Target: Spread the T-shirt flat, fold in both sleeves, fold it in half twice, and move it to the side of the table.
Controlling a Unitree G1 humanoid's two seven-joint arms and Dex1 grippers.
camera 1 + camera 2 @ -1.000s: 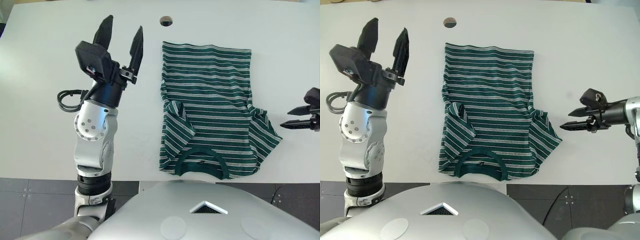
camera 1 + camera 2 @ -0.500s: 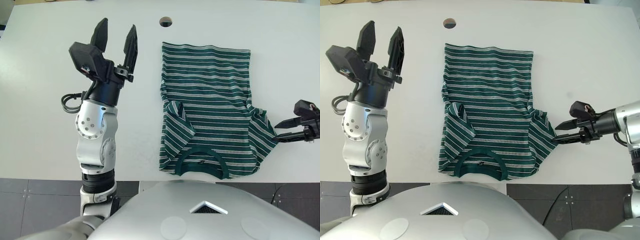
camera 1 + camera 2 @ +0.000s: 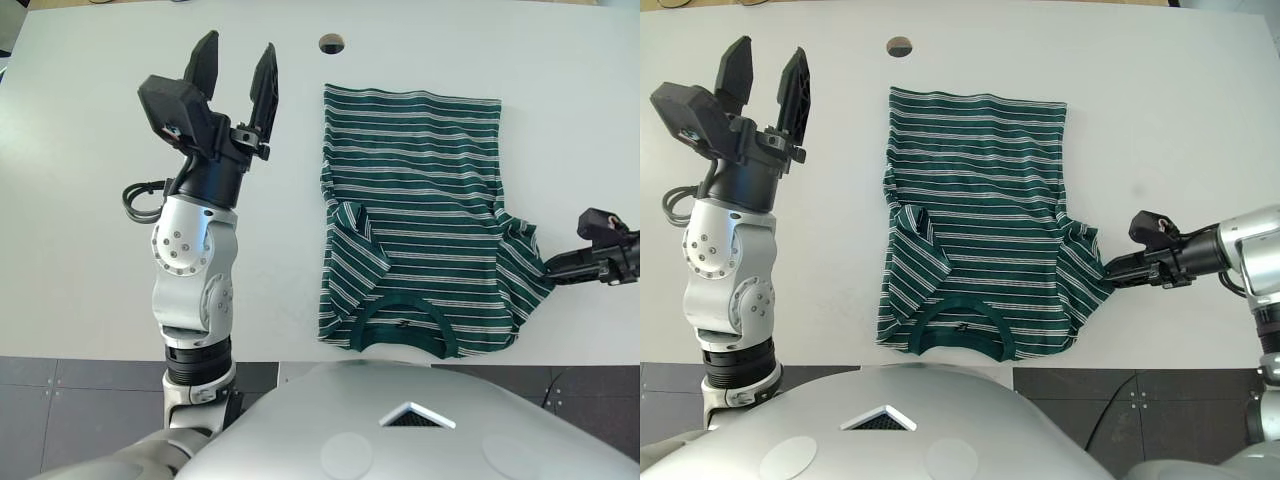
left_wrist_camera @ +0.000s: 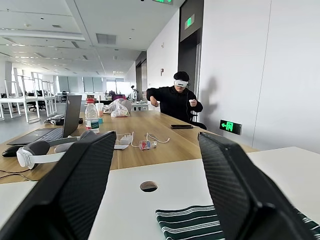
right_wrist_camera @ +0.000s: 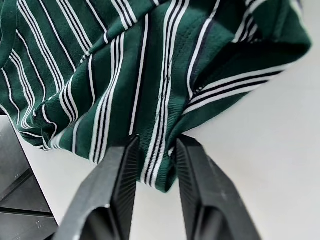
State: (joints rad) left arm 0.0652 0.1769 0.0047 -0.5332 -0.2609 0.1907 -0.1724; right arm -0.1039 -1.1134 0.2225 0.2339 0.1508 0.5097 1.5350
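One end effector (image 3: 1109,275) on T-shirt sleeve (image 3: 1080,262)

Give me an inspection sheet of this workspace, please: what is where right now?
Surface: white table, with a round hole near its far edge.
Job's things: green white-striped fabric T-shirt lies flat, collar toward the robot; left sleeve folded in, right sleeve sticking out, crumpled.
Clutter: nothing seen.
Grippers: left gripper open, raised left of the shirt; right gripper pinches the right sleeve's edge.
Cables: black cable loop at the left arm.
Surroundings: grey tiled floor; wooden desk with a laptop beyond.
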